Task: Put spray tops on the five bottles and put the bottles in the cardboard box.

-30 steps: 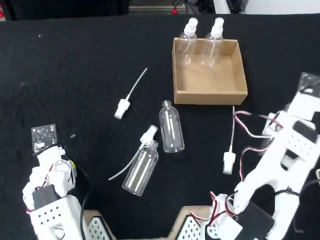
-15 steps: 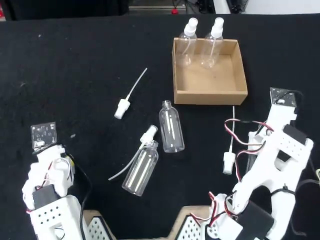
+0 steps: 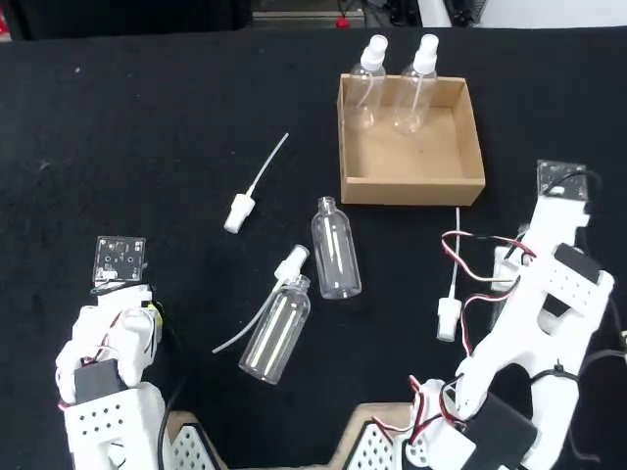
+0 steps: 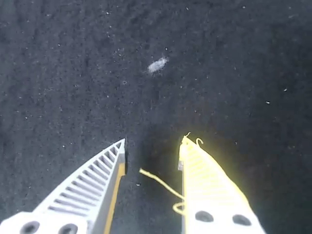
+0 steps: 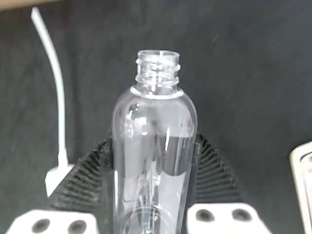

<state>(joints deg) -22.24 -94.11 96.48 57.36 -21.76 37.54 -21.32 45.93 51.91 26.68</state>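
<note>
Bottle [image 5: 155, 112], clear, in right gripper [image 5: 155, 142]

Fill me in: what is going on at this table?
The right gripper holds an uncapped bottle between its fingers, with a loose spray top lying on the table beside that arm. The left gripper hangs open over bare table. Two capped bottles are in the cardboard box. Two more bottles lie on the table, one with a spray top at its neck, and another spray top lies loose nearby.
</note>
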